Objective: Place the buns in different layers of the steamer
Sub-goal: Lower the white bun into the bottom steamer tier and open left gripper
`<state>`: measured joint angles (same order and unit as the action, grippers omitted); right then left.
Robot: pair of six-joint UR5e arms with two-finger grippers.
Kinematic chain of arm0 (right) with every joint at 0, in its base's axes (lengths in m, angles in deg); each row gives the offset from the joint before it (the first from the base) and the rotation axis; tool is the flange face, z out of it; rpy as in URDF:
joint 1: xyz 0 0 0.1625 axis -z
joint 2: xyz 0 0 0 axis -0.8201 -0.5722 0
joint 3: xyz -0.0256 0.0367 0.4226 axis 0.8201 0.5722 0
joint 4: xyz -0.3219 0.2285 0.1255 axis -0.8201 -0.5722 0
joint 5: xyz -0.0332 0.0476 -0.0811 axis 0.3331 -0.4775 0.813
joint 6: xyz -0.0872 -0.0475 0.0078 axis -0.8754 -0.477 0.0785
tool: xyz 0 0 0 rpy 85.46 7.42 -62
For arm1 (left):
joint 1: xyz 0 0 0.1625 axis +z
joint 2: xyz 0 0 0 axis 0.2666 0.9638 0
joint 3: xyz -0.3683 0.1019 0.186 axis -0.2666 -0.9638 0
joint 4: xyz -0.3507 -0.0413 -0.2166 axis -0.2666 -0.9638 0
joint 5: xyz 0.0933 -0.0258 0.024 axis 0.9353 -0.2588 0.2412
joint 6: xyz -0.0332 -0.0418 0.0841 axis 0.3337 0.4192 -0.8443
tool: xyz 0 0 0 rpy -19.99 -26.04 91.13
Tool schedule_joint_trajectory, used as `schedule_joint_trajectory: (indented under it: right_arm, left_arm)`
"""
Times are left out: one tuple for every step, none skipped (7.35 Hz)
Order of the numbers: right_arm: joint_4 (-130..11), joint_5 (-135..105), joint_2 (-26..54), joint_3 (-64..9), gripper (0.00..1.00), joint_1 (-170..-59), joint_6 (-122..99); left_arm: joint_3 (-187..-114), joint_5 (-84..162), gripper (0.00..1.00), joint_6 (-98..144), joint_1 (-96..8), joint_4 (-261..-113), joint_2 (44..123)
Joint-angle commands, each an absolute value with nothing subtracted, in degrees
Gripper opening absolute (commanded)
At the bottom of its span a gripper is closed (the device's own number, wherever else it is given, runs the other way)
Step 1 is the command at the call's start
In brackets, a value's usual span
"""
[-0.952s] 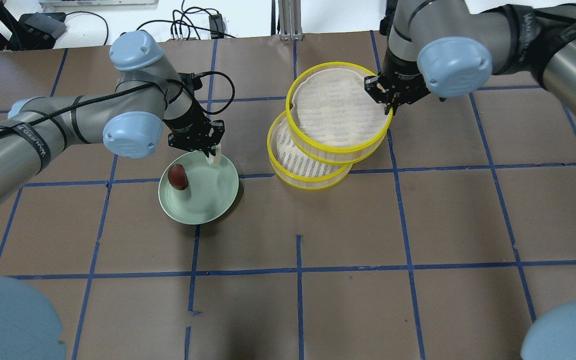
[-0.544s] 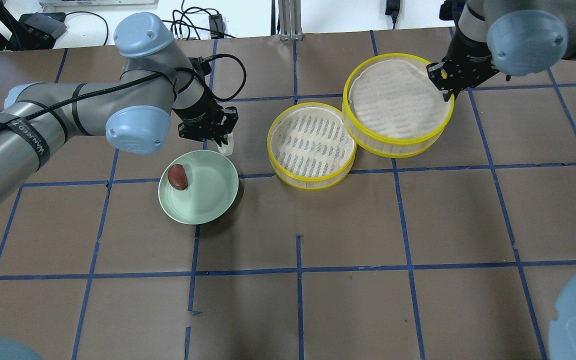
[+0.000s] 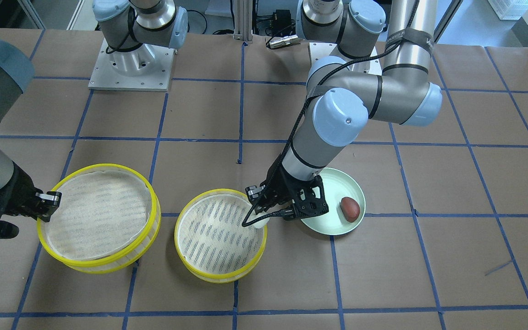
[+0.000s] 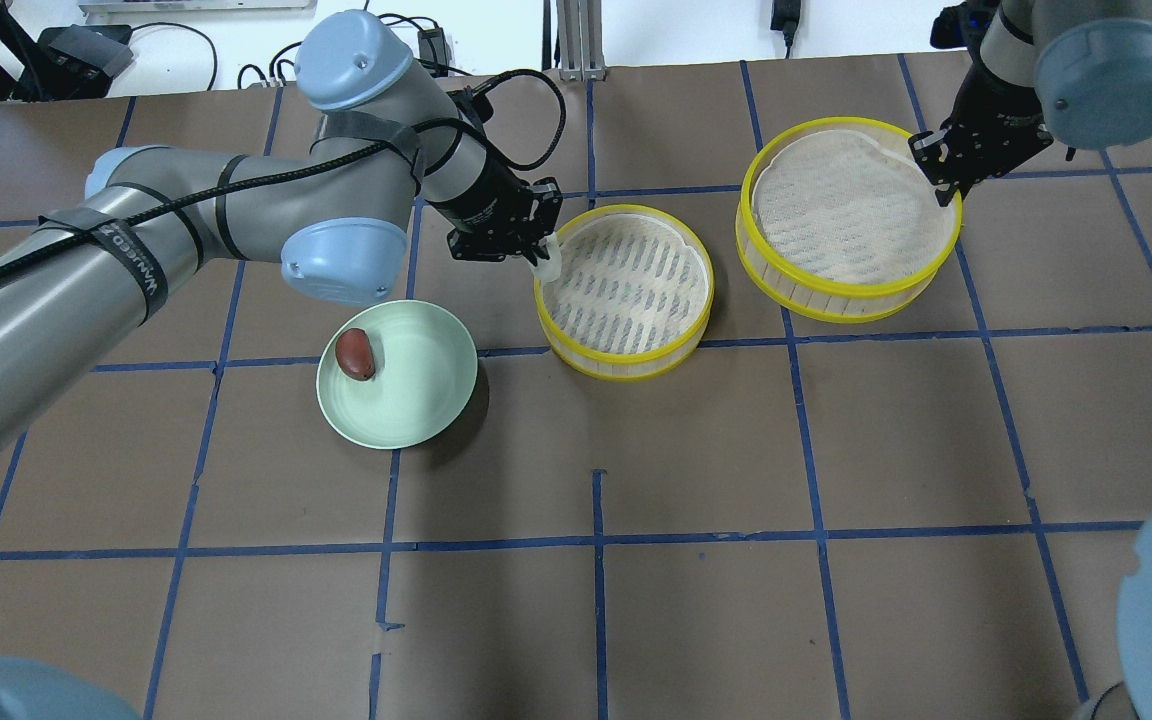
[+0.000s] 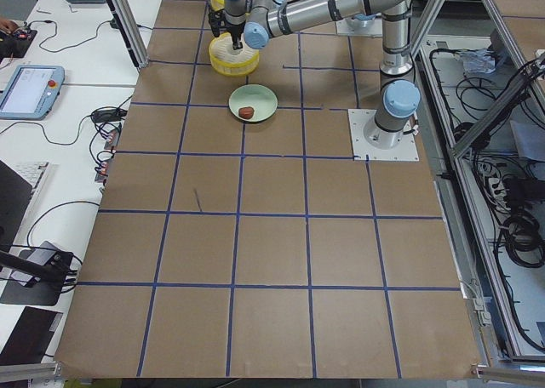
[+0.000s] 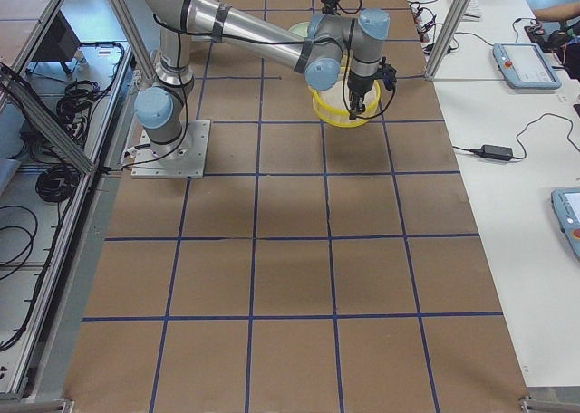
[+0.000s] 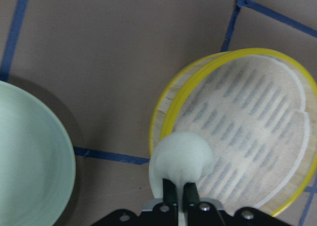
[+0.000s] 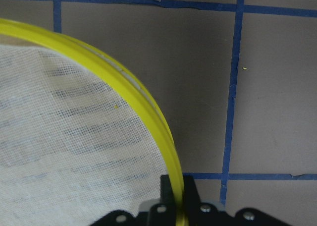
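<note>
Brown table (image 4: 636, 620): the green bowl (image 4: 411, 390) holds the brown bun (image 4: 355, 353). Left gripper (image 4: 535, 252) pinches the white bun (image 7: 181, 159) over the middle tray (image 4: 636, 295)'s rim. Right gripper (image 4: 944, 188) is clamped on the end tray (image 4: 846, 215)'s rim.

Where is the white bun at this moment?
Overhead view, left of centre: the white bun is pinched in the left gripper, over the left rim of the centre steamer tray.

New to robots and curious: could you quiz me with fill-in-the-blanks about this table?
The left fingers pinch one small oval bun, coloured ___.
The dark reddish-brown oval bun lies in the pale ___ round bowl.
The right fingers grip a round cloth-lined steamer tray by its ___ rim.
Missing: white; green; yellow.
</note>
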<state>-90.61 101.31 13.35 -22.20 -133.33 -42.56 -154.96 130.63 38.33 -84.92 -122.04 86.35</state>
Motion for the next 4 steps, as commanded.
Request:
schedule_joint_trajectory:
  right_arm:
    - [-90.72, 101.53, 13.55, -22.42, 0.06, -133.06, -42.85]
    - [-91.94, 103.18, 13.47, -22.33, 0.06, -132.53, -42.34]
    - [-92.04, 103.11, 13.55, -22.42, 0.06, -132.53, -42.16]
    - [-92.04, 103.37, 13.64, -22.51, 0.06, -132.44, -42.76]
  left_arm:
    - [-155.00, 126.47, 0.51, 42.05, -86.49, -115.45, 91.19]
    - [-155.18, 126.47, 1.00, 42.58, -86.49, -115.53, 91.38]
    - [-155.09, 126.55, 1.00, 42.59, -86.49, -115.70, 91.38]
    - [-155.01, 126.55, 1.00, 42.24, -86.49, -115.70, 91.04]
